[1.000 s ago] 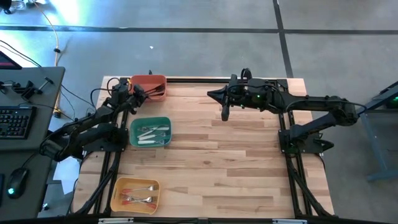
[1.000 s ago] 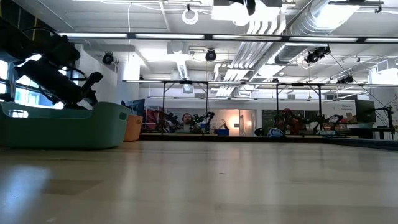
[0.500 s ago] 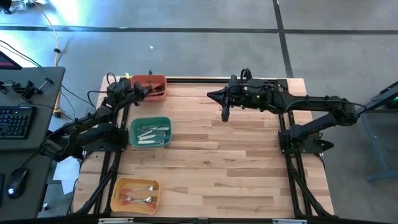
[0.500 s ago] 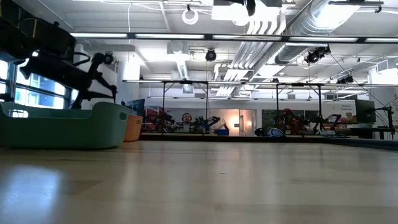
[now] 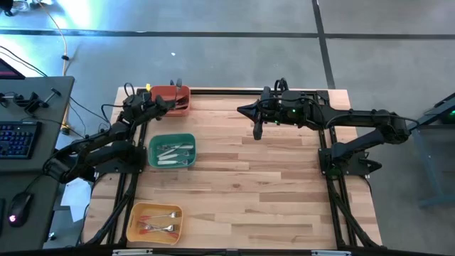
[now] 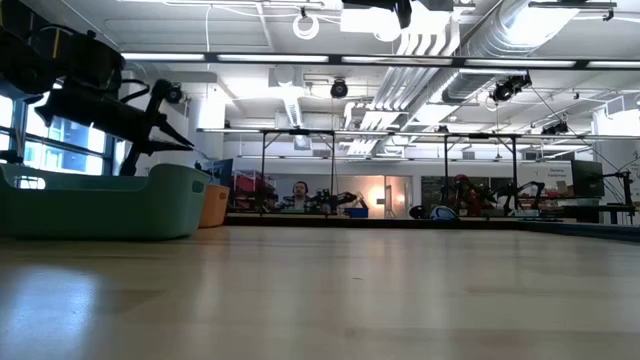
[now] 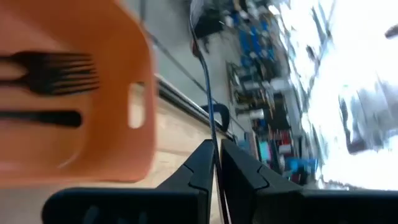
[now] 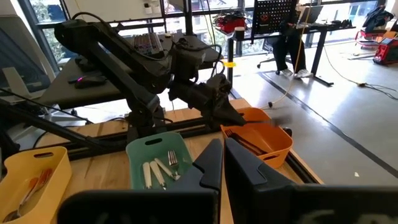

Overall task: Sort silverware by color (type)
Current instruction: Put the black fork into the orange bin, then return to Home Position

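My left gripper (image 5: 170,104) hovers shut over the near rim of the orange bin (image 5: 175,95) at the table's far left corner; its fingertips (image 7: 217,148) point past the bin's wall. Black forks (image 7: 55,72) lie on that bin's floor. White-handled silverware (image 5: 174,151) lies in the teal bin (image 5: 152,155). Orange-handled spoons and forks (image 5: 158,223) lie in the yellow bin (image 5: 135,226). My right gripper (image 5: 257,131) hangs shut above the table's far middle, holding nothing.
The three bins stand in a row along the table's left edge, from far to near: orange, teal (image 6: 100,205), yellow (image 8: 34,177). The bare wood (image 5: 263,185) runs from the bins to the right edge. A person sits far off in the room (image 6: 300,192).
My left gripper has risen from inside the orange bin and tipped from pointing down into it toward level, drifting slightly toward the table's far edge. My right arm has kept still.
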